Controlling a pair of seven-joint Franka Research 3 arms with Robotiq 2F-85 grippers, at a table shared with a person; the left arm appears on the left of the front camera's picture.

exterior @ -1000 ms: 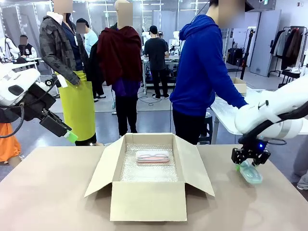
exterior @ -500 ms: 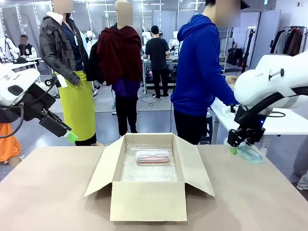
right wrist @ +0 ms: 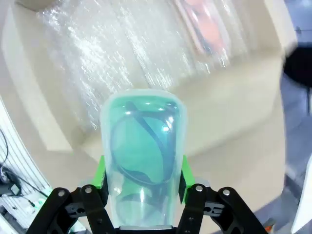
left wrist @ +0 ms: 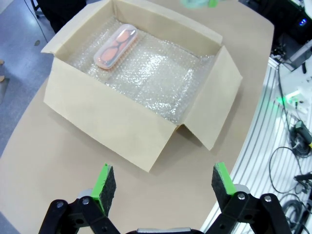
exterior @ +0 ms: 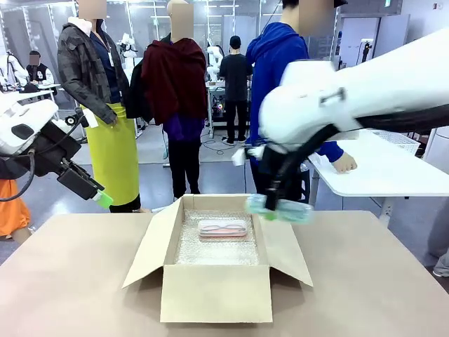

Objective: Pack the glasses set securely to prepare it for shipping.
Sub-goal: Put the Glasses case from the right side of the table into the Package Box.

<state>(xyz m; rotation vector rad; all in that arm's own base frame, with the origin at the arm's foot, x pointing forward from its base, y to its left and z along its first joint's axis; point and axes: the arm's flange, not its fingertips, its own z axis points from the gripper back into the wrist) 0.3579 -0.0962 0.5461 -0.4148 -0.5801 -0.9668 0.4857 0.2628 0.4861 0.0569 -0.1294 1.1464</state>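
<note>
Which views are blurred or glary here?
Front view: the mint green case and the right arm carrying it are motion-smeared. Right wrist view: the case is sharp, the box and bubble wrap behind streaked. Left wrist view: sharp; the wrap glints.

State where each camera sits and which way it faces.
Front: fixed, robot's side, facing across the box to a person; left arm and right arm show.
Left wrist: high, looking down into the box; open left hand shows.
Right wrist: above the box's edge, looking down; right hand grips the green case.
All three share the pink case.
</note>
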